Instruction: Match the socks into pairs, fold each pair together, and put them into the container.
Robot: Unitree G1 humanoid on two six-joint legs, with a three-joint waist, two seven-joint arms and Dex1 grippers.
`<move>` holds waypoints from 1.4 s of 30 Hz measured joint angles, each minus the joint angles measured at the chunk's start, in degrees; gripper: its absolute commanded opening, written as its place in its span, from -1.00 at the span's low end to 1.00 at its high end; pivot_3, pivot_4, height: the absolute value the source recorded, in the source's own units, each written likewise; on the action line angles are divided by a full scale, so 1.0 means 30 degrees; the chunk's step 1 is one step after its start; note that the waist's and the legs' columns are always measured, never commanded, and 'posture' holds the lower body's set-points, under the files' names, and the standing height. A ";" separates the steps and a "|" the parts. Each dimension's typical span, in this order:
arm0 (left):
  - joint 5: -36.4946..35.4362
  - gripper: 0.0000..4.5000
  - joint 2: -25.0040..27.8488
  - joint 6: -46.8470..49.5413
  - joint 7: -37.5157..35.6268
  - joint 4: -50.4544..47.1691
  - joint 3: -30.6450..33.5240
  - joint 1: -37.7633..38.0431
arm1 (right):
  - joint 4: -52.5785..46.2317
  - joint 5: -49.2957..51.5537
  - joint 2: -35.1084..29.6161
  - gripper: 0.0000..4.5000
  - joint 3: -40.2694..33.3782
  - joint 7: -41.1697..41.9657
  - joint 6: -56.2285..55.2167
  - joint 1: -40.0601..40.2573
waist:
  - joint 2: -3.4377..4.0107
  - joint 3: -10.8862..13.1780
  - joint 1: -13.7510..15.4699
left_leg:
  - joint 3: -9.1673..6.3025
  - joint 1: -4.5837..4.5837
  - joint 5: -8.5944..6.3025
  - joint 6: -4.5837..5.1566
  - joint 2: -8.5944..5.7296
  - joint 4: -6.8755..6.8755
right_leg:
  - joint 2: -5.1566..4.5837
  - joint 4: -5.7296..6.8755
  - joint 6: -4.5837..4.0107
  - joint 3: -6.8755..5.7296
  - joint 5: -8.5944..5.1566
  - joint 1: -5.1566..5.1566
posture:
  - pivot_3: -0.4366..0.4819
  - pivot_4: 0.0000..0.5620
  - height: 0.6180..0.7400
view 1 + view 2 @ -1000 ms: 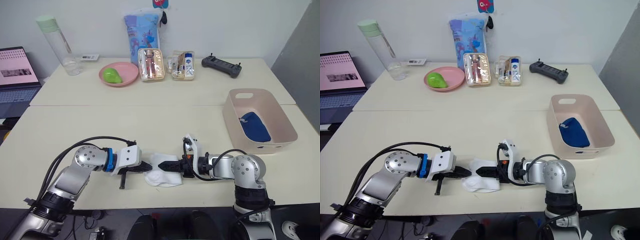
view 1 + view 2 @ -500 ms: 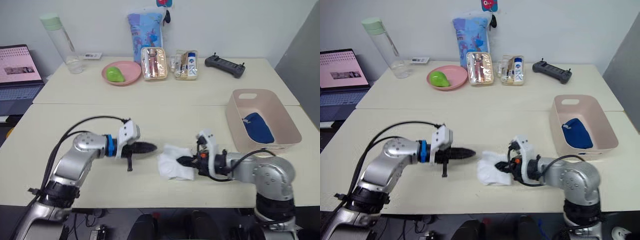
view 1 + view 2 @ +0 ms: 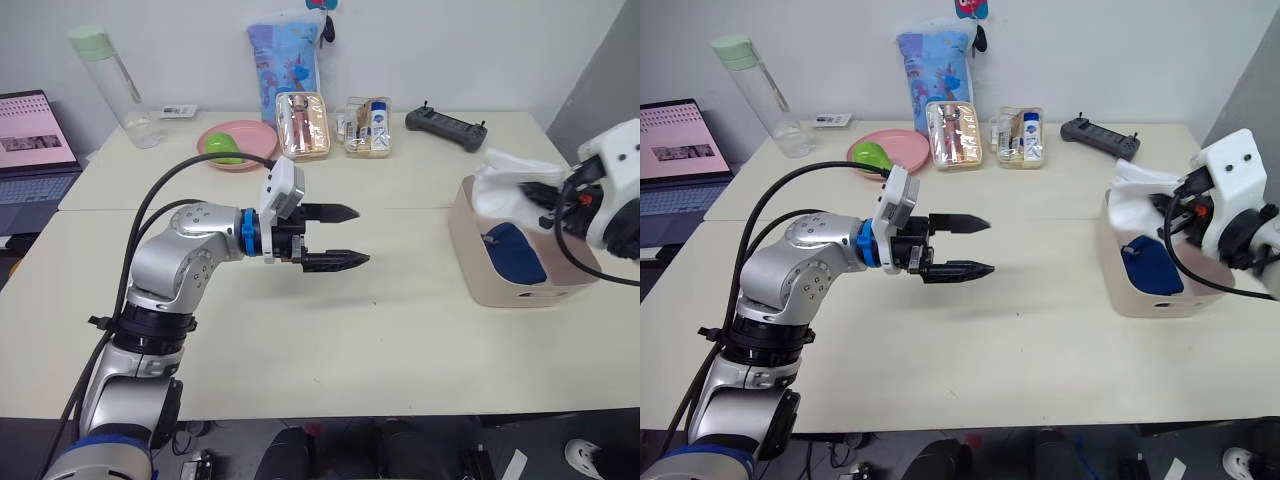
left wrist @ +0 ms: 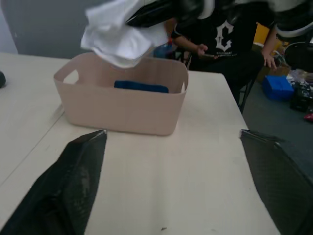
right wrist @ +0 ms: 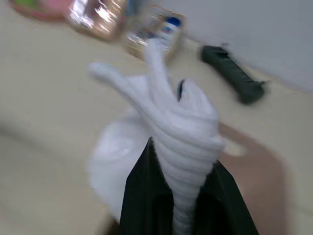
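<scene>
A bundle of white socks (image 3: 505, 185) is being gripped between the clenched fingers of the right gripper (image 3: 548, 195) just above the pink container (image 3: 1155, 300), where a blue pair (image 3: 510, 255) is already lying. For a clean drop, the bundle should probably be carried over the tub's middle and lowered inside before being let go. The left gripper (image 3: 340, 236) is being held spread and empty over the table (image 3: 380, 330); no brand or label is being shown legibly, apart from a white "C" on the dark shirt of a seated person (image 4: 226, 36).

Laptop (image 3: 35, 150), tall bottle (image 3: 112, 88), pink bowl (image 3: 237, 147), perhaps a controller (image 3: 445, 128)
</scene>
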 measured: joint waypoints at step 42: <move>0.1748 1.00 0.0828 -0.2055 -0.0241 -0.0214 -0.0689 0.1265 | 0.1255 0.0279 0.0127 0.76 -0.0903 0.6663 -0.0499 0.0718 | -0.0042 0.0040 0.0129 | -0.0007 -0.0008 0.0006 -0.0012 0.0012 0.0030 | -0.0011 0.0030 -0.0011 0.0030 0.0007 -0.0008 | -0.05 -0.47 0.88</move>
